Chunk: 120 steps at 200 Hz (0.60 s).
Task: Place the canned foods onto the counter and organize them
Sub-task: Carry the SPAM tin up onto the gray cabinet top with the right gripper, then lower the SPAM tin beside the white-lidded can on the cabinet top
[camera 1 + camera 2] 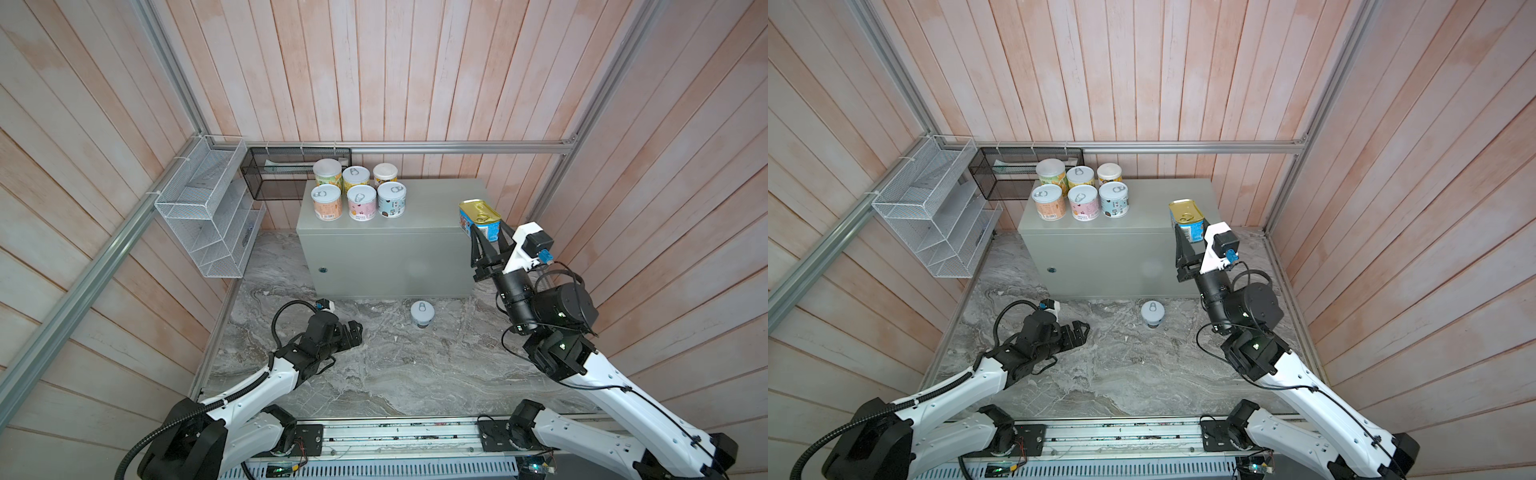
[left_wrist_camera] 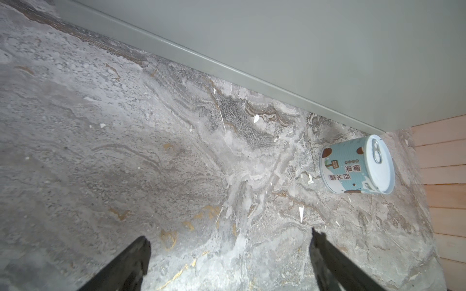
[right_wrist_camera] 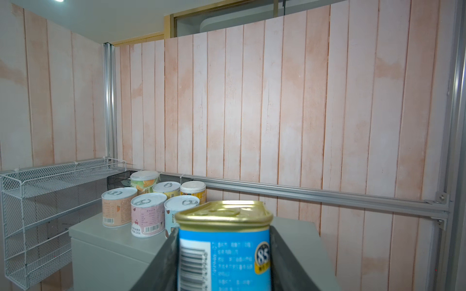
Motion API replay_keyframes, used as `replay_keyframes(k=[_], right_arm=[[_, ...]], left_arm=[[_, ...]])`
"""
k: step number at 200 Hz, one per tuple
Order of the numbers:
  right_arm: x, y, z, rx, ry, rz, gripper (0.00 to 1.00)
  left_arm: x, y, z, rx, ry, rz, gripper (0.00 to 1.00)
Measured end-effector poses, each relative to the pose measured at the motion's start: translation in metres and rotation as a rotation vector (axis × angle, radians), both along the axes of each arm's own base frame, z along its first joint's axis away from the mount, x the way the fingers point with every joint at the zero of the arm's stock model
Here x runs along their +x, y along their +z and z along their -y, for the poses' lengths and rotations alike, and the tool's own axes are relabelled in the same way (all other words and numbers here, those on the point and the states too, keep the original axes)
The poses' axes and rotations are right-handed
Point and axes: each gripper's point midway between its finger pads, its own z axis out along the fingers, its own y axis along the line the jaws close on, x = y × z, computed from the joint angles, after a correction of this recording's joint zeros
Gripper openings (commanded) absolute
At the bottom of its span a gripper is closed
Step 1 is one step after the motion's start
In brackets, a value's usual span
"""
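Several short cans (image 1: pixel 361 202) (image 1: pixel 1084 202) (image 3: pixel 147 214) stand in two rows on the back left of the grey counter (image 1: pixel 424 203) (image 1: pixel 1150 208) (image 3: pixel 106 234). My right gripper (image 1: pixel 489 235) (image 1: pixel 1191 237) (image 3: pixel 223 264) is shut on the gold-lidded, blue-labelled oblong tin (image 1: pixel 480 218) (image 1: pixel 1187 220) (image 3: pixel 224 241), held upright above the counter's front right corner. One teal-labelled can (image 1: pixel 422 312) (image 1: pixel 1152 312) (image 2: pixel 353 166) stands on the stone surface in front of the counter. My left gripper (image 1: pixel 353 332) (image 1: pixel 1079 330) (image 2: pixel 228 235) hangs open and empty, low over the stone, left of that can.
A white wire basket (image 1: pixel 208 208) hangs on the left wall and a black mesh basket (image 1: pixel 282 174) sits behind the counter's left end. Wood-plank walls and an aluminium rail (image 1: pixel 415 146) close in the back. Marbled stone (image 1: pixel 395 374) lies between the arms.
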Motion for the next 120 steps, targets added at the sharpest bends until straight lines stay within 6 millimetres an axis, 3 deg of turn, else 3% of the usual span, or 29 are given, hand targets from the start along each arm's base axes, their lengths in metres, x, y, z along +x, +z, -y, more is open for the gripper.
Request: replay_keyframes(k=[49,89,120], right_arm=[[0.050,0.009,-0.007,-0.008,0.009,0.003,0.44],[0.103,-0.003,-0.008,-0.002,0.024,-0.034,0.44],[0.140,-0.019,-0.022,-0.011,0.070,-0.071,0.44]], left_arm=[[-0.004,-0.005,-0.002,0.007,0.001,-0.011,1.00],[-0.006,0.001,-0.008,0.013,0.019,0.013,1.00],[-0.007,0.007,-0.014,0.020,0.036,0.030,1.00]])
